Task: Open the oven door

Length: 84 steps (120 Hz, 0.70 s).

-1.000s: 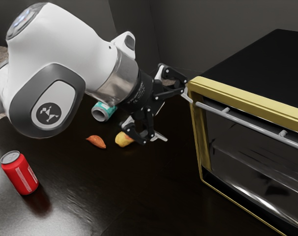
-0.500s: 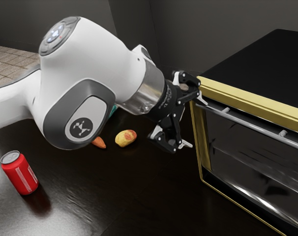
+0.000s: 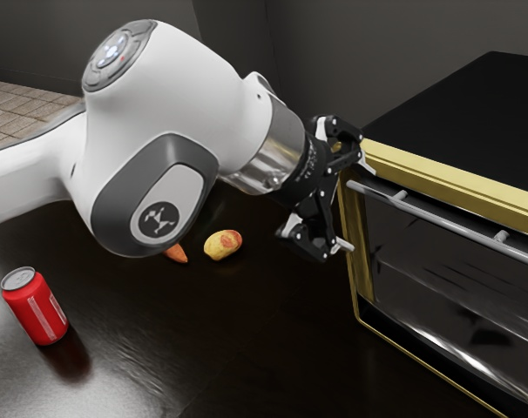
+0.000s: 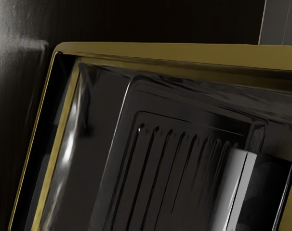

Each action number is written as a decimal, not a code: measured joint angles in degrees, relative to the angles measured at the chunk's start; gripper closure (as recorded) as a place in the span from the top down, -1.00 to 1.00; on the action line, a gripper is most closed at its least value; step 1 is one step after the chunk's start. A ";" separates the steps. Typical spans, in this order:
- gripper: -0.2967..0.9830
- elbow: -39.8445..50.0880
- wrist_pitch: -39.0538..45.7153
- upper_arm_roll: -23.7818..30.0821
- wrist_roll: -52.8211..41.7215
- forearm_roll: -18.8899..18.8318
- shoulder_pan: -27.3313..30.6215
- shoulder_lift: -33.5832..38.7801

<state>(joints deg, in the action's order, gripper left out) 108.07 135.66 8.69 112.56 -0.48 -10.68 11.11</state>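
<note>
One red can [image 3: 39, 312] (upright) stands well apart from the oven [image 3: 473, 109].

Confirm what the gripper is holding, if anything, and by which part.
Nothing held: the fingers stand wide apart and are not closed on the oven handle.

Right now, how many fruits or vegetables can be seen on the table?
2: the yellowish piece, and the orange piece beside it, partly behind the arm. More may be hidden there.
</note>
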 joint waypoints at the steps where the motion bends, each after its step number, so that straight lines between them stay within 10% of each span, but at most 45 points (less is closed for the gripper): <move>1: 0.53 0.00 0.00 0.00 0.03 0.00 -0.01 -0.03; 38: 0.53 2.29 0.42 -0.03 0.99 0.70 -0.04 -0.70; 62: 0.53 18.56 3.20 9.11 1.28 2.83 10.85 13.49; 74: 0.53 26.98 4.40 17.43 0.97 10.37 19.49 24.63; 84: 0.53 33.80 4.82 29.62 -0.98 23.92 32.18 40.78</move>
<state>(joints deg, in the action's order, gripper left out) 141.87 140.48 38.31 111.58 23.44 21.50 51.89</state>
